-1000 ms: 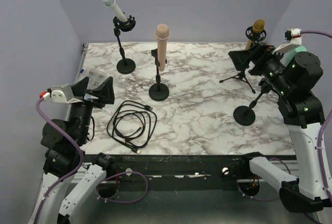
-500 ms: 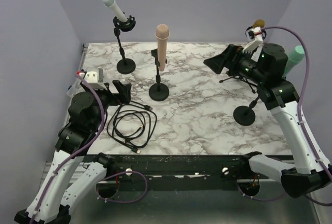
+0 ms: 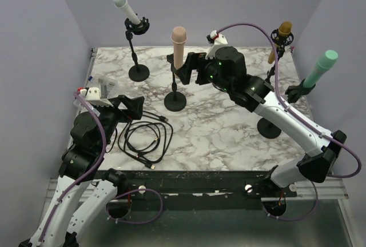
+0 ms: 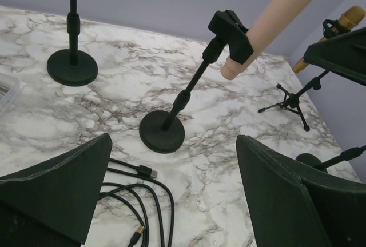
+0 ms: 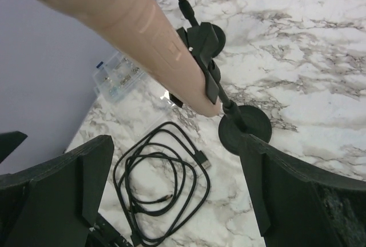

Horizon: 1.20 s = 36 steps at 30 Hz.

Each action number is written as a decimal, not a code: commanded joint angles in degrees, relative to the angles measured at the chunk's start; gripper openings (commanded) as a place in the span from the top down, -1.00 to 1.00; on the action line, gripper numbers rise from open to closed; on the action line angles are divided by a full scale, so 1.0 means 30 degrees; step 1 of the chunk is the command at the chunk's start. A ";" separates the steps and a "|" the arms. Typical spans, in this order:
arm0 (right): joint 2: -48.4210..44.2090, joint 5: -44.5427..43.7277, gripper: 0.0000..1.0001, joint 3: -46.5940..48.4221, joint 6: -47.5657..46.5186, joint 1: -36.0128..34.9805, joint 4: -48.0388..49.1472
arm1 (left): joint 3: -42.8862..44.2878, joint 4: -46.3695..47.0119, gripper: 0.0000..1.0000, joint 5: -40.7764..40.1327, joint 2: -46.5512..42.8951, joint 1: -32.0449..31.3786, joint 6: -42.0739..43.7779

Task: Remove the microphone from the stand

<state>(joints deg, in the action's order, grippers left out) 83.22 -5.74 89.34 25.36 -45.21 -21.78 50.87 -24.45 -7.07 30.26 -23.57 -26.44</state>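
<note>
Pink microphone (image 4: 273, 21) — head cut off at top edge, clear box (image 5: 121, 75) — contents too small

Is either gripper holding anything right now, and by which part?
Nothing is held. The right gripper is open near the pale pink microphone, not touching it; the left gripper is open and empty.

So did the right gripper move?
Yes. The right gripper swung left, away from the gold mic, and is now open beside the pink mic.
</note>
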 commanded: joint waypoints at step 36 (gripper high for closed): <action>0.4754 -1.5134 -0.38 -0.0924 -0.7319 -0.4259 1.3734 | 0.2667 0.4169 -0.97 0.7911 0.5448 0.4781 0.1711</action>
<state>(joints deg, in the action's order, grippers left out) 96.90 -46.76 87.90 6.79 -57.43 12.93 59.68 -18.04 8.91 49.80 -10.37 -19.49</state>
